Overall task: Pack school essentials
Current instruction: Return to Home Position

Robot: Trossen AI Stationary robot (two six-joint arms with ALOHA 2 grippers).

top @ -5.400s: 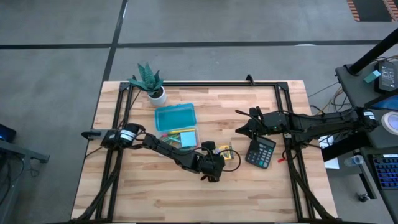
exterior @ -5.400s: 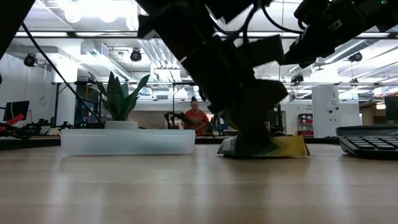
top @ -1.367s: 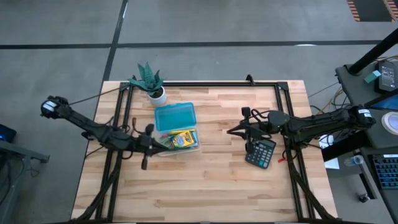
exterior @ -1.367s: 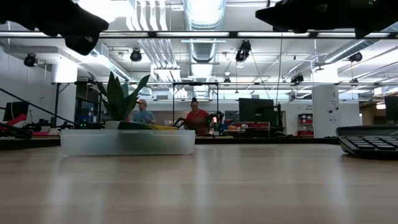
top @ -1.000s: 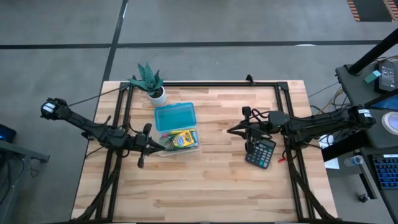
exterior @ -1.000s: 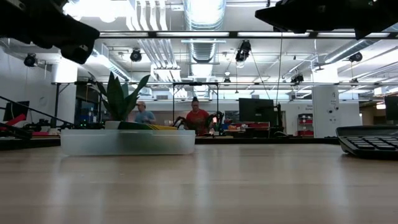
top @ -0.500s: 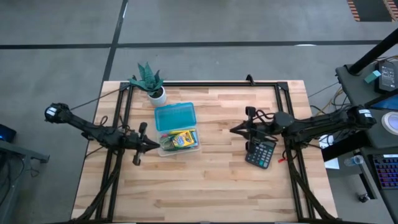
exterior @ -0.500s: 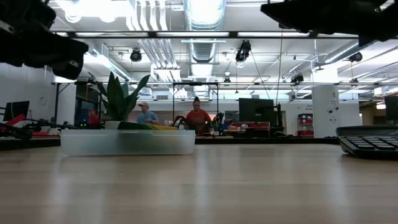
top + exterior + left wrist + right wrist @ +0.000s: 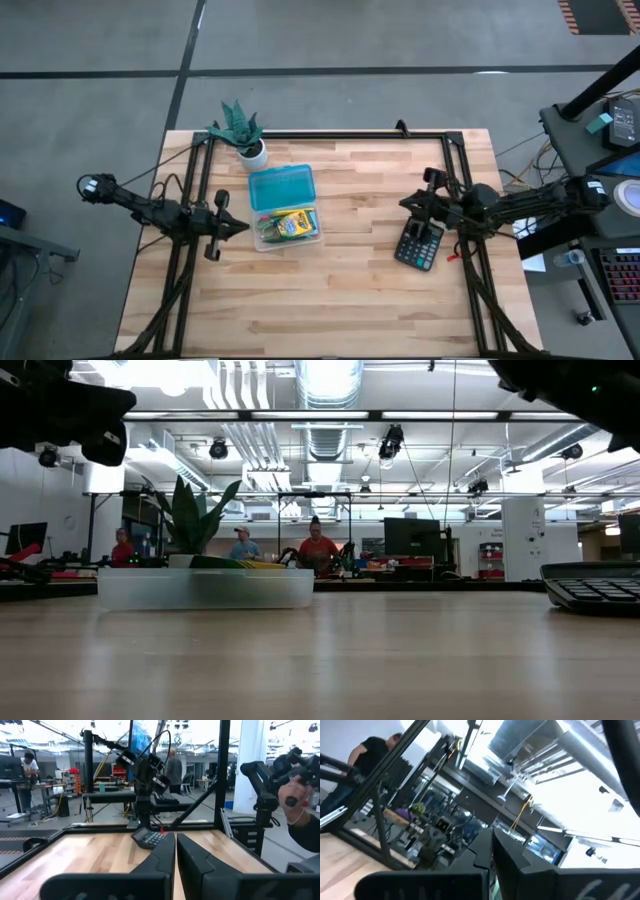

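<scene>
The yellow-green crayon box [image 9: 290, 223] lies inside a clear container [image 9: 318, 238], whose teal lid [image 9: 281, 186] lies open on the far side. In the low view the container [image 9: 205, 588] rests on the table; other stationery in it is too small to tell. My left gripper [image 9: 240, 228] is shut and hangs just left of the container, pointing at it. My right gripper [image 9: 403, 205] is shut above the table by the black calculator [image 9: 420, 243]. In their wrist views the left gripper [image 9: 175, 851] and the right gripper [image 9: 492, 851] hold nothing.
A small potted green plant [image 9: 240, 130] stands at the far left, behind the lid. The calculator [image 9: 595, 584] lies at the table's right. A black frame [image 9: 330, 134] borders the table. People work in the room beyond, and a person's hand [image 9: 295, 795] shows at the right.
My left arm has drawn back toward the table's left edge and risen, its gripper turning level toward the container. My right gripper has risen and tilted up, near the calculator's far end. The container has stayed put, and the crayon box has moved from the table into it.
</scene>
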